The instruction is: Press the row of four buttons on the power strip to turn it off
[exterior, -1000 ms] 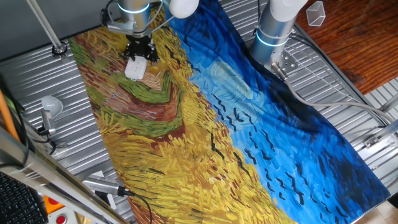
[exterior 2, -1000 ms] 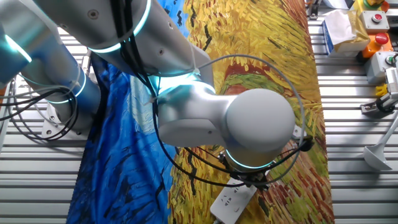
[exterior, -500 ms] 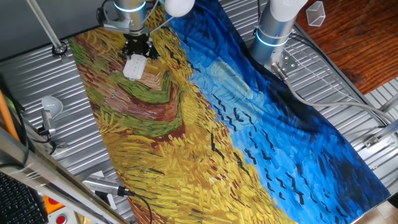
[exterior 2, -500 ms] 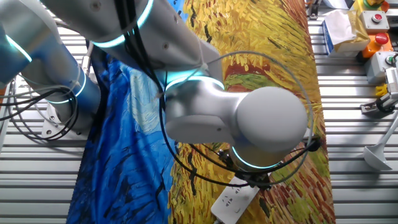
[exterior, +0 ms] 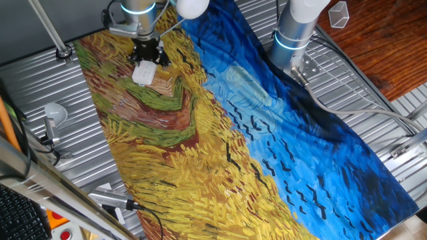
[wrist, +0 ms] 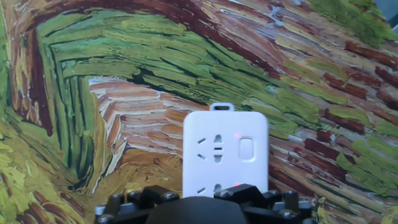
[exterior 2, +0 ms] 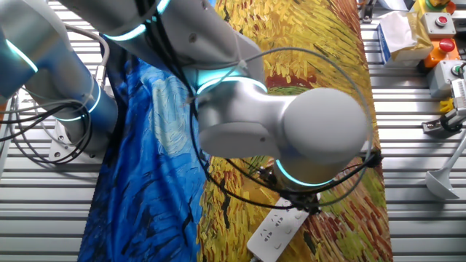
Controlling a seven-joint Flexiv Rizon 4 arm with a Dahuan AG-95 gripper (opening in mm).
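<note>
The power strip (exterior: pixel 143 73) is a white oblong bar lying on the yellow part of the painted cloth (exterior: pixel 200 147). My gripper (exterior: pixel 147 57) hangs over its far end. In the hand view the power strip (wrist: pixel 225 149) fills the lower middle, with one pale button (wrist: pixel 247 148) beside a socket and two small red lights. Its near end and the other buttons are hidden under the gripper's black body (wrist: pixel 205 208). In the other fixed view the power strip (exterior 2: pixel 275 230) pokes out below the arm's wrist. No fingertips show.
A ladle lies on the metal rack at the left. A second arm's base (exterior: pixel 293 33) and a clear box (exterior: pixel 339 13) are at the back right. Red and orange controls (exterior 2: pixel 440 25) sit beyond the cloth's edge.
The arm has shifted slightly along the power strip. In the other fixed view the wrist has moved right, and more of the white bar shows.
</note>
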